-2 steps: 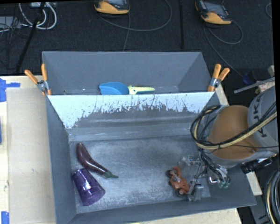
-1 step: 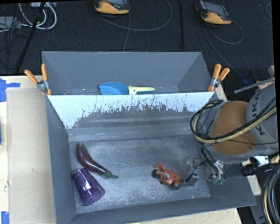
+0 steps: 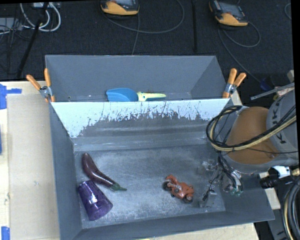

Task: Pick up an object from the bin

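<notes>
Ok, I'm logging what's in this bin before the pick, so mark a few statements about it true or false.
1. A purple cup lies in the lower left corner of the bin. True.
2. The dark eggplant lies far from the cup. False: it lies right beside it.
3. The gripper hangs over the cup. False: it is at the bin's right side, near a small red toy motorcycle.
4. A blue scoop lies at the bin's far side. True.

I see a dark eggplant (image 3: pixel 95 171) at eight o'clock, a purple cup (image 3: pixel 94 200) just beside it at seven, a blue scoop (image 3: pixel 122 95) at twelve.
</notes>
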`<state>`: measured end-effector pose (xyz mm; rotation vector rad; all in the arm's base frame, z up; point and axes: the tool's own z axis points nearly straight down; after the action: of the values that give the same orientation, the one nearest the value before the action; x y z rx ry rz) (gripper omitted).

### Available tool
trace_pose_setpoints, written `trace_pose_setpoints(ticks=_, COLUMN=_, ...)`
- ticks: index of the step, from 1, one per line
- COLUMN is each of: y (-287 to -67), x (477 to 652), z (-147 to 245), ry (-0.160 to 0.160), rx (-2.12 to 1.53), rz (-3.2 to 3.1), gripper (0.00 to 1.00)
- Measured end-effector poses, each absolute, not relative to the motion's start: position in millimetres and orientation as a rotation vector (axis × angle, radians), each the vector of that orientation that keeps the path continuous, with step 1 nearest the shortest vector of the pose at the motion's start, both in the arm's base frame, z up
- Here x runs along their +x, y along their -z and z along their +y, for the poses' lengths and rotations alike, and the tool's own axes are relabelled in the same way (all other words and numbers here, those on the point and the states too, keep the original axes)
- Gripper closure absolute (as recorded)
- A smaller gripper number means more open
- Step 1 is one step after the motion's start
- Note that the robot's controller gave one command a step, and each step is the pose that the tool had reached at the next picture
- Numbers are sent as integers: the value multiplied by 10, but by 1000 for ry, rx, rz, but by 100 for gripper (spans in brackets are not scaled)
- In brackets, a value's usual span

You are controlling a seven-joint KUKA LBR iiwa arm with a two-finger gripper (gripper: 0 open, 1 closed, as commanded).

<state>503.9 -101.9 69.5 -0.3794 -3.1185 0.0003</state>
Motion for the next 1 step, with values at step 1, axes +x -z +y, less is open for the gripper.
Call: trace_pose_setpoints(ticks=1, y=-695, x=5040, z=-1017, ry=0, rx=-377, rz=-3119, gripper=0)
